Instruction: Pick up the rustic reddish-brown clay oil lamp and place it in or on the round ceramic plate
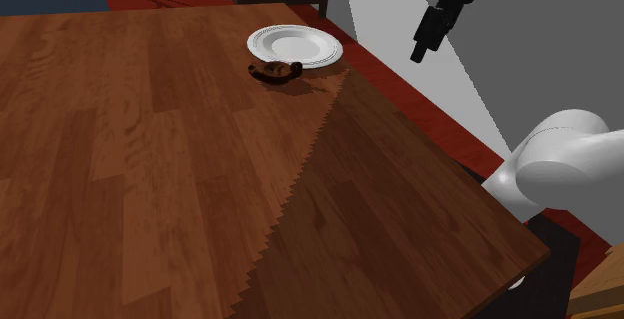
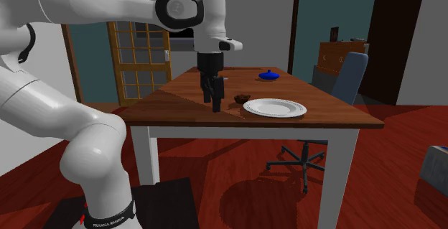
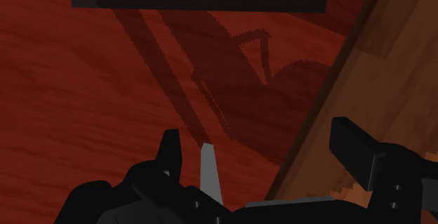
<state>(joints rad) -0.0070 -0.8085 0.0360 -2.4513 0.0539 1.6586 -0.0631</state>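
1. Shoulder view: I am hanging my gripper (image 1: 422, 53) out past the wooden table's (image 1: 150, 167) edge on that view's right, well apart from the lamp.
2. The dark reddish-brown oil lamp (image 1: 275, 68) is lying on the tabletop just beside the white round plate (image 1: 296, 45), at the part of its rim nearer this camera. I cannot tell whether lamp and plate are touching.
3. In the wrist view I am holding my two black fingers (image 3: 170, 156) wide apart, and nothing is sitting between them. The red floor (image 3: 84, 103) is showing beneath them, and the table's edge is slanting past one finger.
4. In the second exterior view I am pointing the gripper downward at the table's near side, on that view's left of the lamp and plate. The lamp there is sitting just behind the plate's left rim.
5. A small blue object (image 2: 268, 75) is resting farther back on the table, and an office chair (image 2: 346, 80) is standing beyond the table's right end.
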